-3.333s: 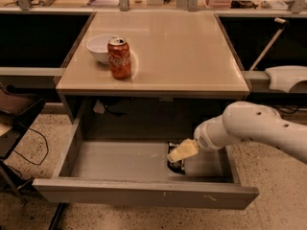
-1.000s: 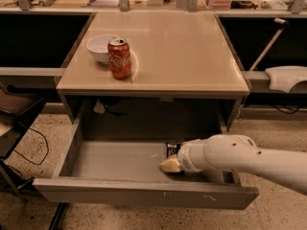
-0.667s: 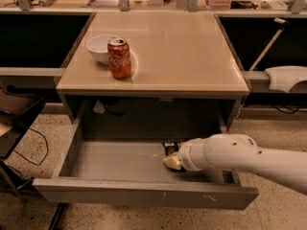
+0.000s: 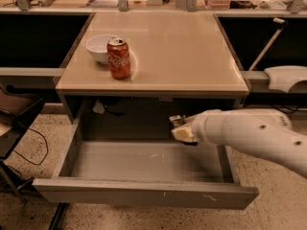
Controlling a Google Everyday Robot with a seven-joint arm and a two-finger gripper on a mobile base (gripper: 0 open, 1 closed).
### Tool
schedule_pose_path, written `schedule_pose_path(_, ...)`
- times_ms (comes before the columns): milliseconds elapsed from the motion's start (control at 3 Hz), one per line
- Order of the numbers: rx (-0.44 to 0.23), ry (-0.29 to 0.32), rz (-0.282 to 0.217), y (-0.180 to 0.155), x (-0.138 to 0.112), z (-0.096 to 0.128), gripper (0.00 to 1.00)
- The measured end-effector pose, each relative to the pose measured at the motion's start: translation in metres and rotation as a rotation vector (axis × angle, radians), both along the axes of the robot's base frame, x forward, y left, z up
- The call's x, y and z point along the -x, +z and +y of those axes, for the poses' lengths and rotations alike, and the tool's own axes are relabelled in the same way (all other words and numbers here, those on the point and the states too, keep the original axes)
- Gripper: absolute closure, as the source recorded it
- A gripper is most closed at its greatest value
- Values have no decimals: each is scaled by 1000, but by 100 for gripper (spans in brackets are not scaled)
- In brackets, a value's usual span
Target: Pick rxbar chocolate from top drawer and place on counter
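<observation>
My gripper (image 4: pixel 181 130) hangs at the end of the white arm (image 4: pixel 249 135), above the right rear part of the open top drawer (image 4: pixel 144 193) and just under the counter's front edge. It is shut on the rxbar chocolate (image 4: pixel 176 120), of which only a small dark end with pale print shows behind the pale fingers. The bar is held off the drawer's flat grey bottom, where nothing else lies apart from a pale scuff. The beige counter (image 4: pixel 177 47) is above.
A red soda can (image 4: pixel 118 57) stands at the counter's left front, with a white bowl (image 4: pixel 100 47) just behind it. A white object (image 4: pixel 287 77) lies on the ledge at the right. Cables and a chair are on the floor at the left.
The gripper has closed on the bar on the drawer bottom and risen with it, back towards the counter's front edge. The spot where the bar lay is now bare.
</observation>
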State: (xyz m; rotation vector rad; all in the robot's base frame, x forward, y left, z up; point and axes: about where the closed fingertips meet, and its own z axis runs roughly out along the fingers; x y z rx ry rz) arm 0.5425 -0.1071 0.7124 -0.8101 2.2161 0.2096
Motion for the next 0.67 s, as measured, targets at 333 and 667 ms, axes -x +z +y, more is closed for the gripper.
schedule_pose_path(333, -17, -42, -95, 88, -18, -23, 100)
schedule_pose_path(667, -28, -57, -139, 161, -38, -42, 100)
